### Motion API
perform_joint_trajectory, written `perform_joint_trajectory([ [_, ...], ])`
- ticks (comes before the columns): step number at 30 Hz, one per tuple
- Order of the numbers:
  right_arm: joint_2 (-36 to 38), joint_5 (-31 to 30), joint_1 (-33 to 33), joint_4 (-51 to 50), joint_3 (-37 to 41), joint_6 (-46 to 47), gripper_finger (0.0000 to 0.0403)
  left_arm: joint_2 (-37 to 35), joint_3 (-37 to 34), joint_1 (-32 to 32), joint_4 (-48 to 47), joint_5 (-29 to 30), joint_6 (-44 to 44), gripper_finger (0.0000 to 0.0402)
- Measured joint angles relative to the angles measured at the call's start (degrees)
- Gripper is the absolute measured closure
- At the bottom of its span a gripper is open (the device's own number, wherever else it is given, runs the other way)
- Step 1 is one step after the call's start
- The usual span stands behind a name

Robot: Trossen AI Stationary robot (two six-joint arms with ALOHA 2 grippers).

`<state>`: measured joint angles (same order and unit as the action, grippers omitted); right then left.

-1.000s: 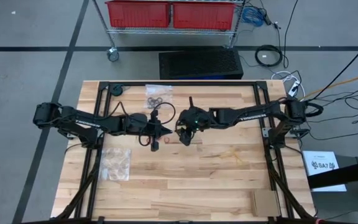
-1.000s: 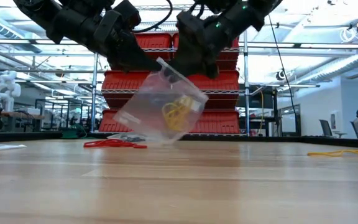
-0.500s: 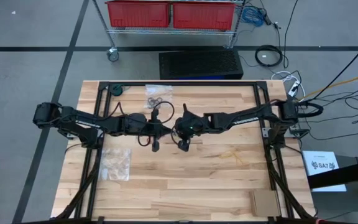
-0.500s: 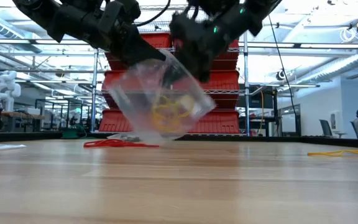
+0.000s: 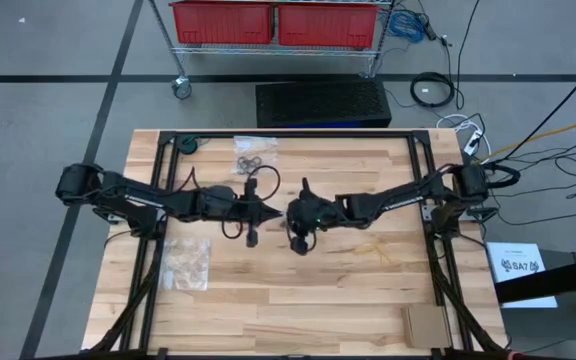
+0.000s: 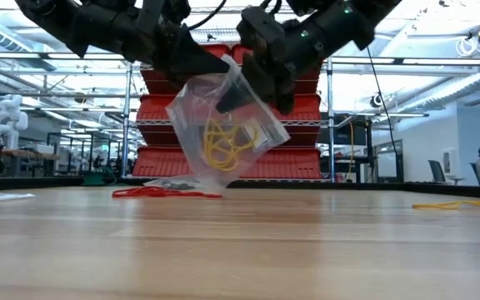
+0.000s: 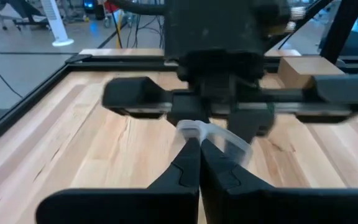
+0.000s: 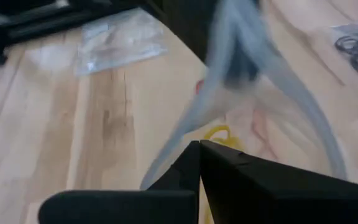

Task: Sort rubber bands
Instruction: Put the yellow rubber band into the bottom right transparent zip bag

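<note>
A clear plastic bag with yellow rubber bands inside hangs above the table's middle, between my two grippers. My left gripper comes from the left and is shut on the bag's top. My right gripper comes from the right and is shut inside the bag's open mouth. Red rubber bands lie loose on the wood behind the bag. My left gripper pinches the bag's top edge between its two shut fingers, coming almost level from the table's left. The bag hangs below the fingers, clear of the table. My right gripper reaches into the bag's open mouth with its fingers shut, pinching no film. It slants down from the table's right.
A bag with black bands lies near the far edge. A flat bag with tan bands lies at the near left. More yellow bands lie to the right. A cardboard piece sits at the near right corner.
My right gripper has come down and toward the near edge, up to the left gripper, and has gone shut into the bag's mouth. The bag, which hung tilted from the left gripper alone, has swung and still hangs that way.
</note>
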<state>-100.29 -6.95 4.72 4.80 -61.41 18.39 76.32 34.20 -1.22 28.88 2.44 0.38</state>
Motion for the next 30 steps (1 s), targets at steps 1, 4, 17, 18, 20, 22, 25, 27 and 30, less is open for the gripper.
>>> perform_joint_trajectory([
  [1, 0.02, -1.79, 0.54, 0.75, 0.59, 0.42, 0.0403, 0.69, 0.00, -0.04, 0.93, 0.02, 0.00, 0.0400],
  [4, 0.01, -9.98, 1.83, 0.64, 2.08, 0.95, 0.0403, 2.62, 0.00, -0.06, 3.46, 0.02, -0.04, 0.0400],
  [17, -3.60, -7.08, -1.35, 6.77, 3.48, 4.98, 0.0303, 3.57, 0.00, -0.04, 5.56, 0.09, -0.11, 0.0400],
  [18, -3.63, -6.32, -1.38, 7.36, 3.46, 4.98, 0.0285, 3.60, 0.00, -0.04, 5.51, 0.09, -0.12, 0.0400],
  [20, -3.19, -5.38, -1.38, 7.32, 3.46, 4.98, 0.0249, 3.60, 0.00, -0.04, 5.39, 0.09, -0.13, 0.0400],
  [22, -1.96, -4.72, -1.35, 6.67, 3.46, 4.98, 0.0218, 3.59, 0.02, -0.04, 5.27, 0.08, -0.13, 0.0400],
  [25, 0.75, -4.42, -1.36, 5.03, 3.48, 4.54, 0.0185, 3.57, 0.07, -0.06, 5.53, 0.06, -0.13, 0.0400],
  [27, 2.56, -3.07, -1.36, 3.58, 3.48, 4.39, 0.0172, 3.57, 0.09, -0.06, 5.53, 0.06, -0.13, 0.0400],
  [30, 5.31, -3.00, -1.32, 0.38, 3.48, 4.33, 0.0164, 3.55, 0.11, -0.06, 5.53, 0.06, -0.14, 0.0400],
])
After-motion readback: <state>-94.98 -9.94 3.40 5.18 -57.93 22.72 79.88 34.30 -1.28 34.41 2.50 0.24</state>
